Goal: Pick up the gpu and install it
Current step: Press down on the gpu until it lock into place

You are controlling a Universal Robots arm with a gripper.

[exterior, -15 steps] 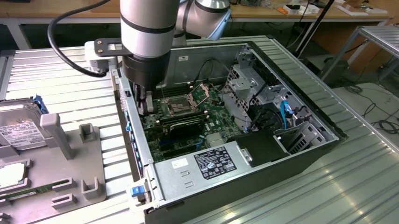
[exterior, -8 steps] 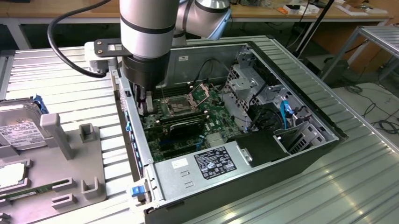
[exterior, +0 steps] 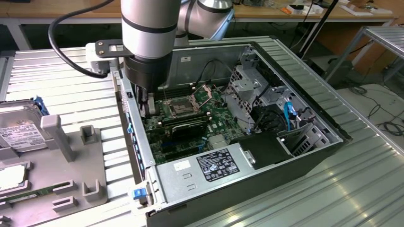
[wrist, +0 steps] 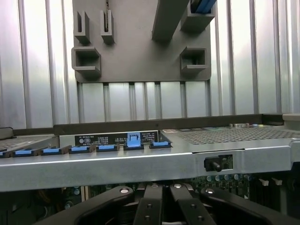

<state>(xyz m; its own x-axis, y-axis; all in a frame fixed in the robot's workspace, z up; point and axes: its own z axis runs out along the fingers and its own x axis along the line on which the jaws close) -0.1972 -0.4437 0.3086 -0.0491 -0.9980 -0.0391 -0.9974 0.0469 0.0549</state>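
The gpu [exterior: 187, 126] appears to be the dark, flat card that is sitting inside the open computer case [exterior: 296, 163], stretching across the green motherboard [exterior: 211, 101] just below the CPU socket [exterior: 180, 108], with one end reaching toward the case's rear wall on the exterior view's left. The gripper [exterior: 149, 109] is hanging low inside the case against that same rear wall, right at the card's near end, and its fingers are standing clenched together; whether they are actually pinching the card's edge cannot be told. In the wrist view the black finger linkages [wrist: 161, 208] are converging over the case's metal rim [wrist: 140, 164], where a row of blue slot clips [wrist: 133, 140] is running along the edge. Outside the case, the grey parts fixture [exterior: 75, 156] is lying on the ribbed metal table [exterior: 353, 189], with a hard drive [exterior: 19, 130] and a narrow green RAM stick [exterior: 28, 195] resting at its far side. The power supply [exterior: 211, 165] is filling the case's near corner.
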